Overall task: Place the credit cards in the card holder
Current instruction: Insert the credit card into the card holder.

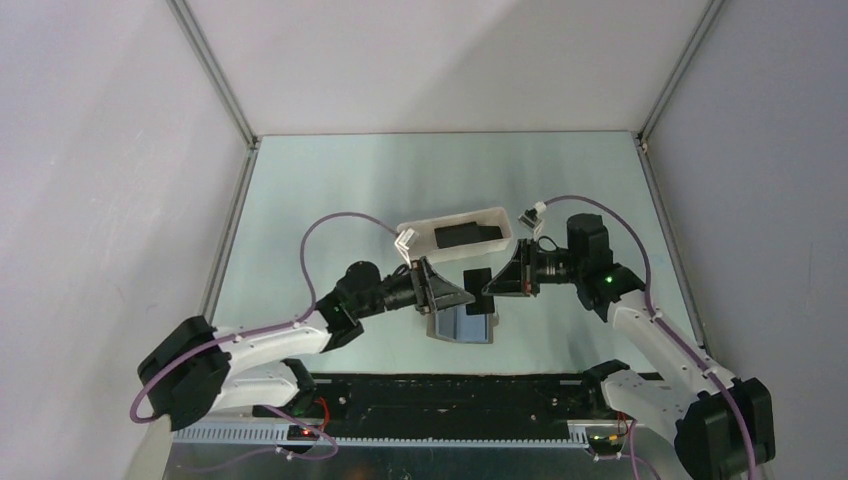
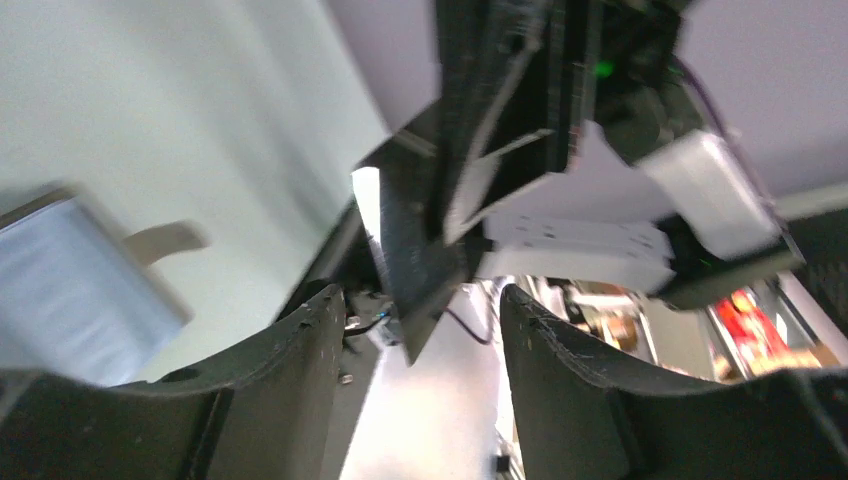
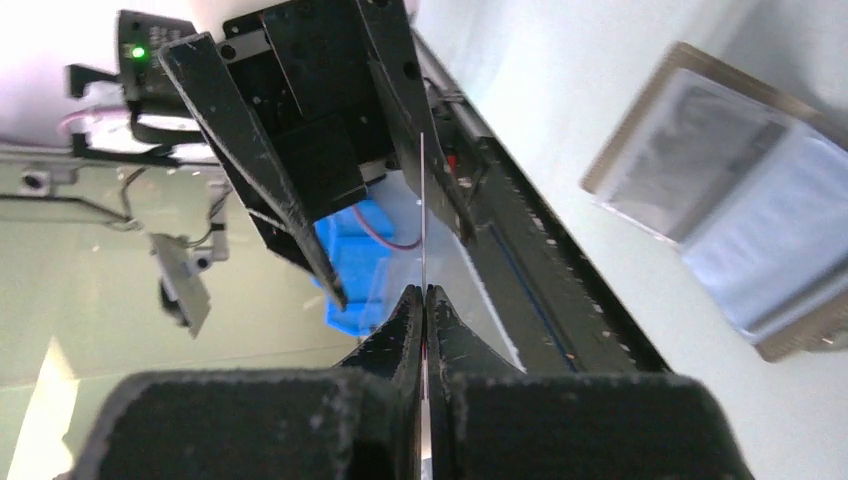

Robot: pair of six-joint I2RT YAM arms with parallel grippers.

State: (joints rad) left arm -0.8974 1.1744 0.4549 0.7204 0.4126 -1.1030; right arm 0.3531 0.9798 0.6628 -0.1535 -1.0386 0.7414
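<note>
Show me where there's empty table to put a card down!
Bare table stretches behind the white tray to the far edge, and down the left and right sides. The middle is crowded: the left gripper and the right gripper, pinching a credit card, meet above the open card holder, right in front of the tray.

Both arms reach inward, claws facing: left claw [image 2: 422, 305] spread, right claw [image 3: 424, 296] pinched on a credit card [image 1: 477, 278].
</note>
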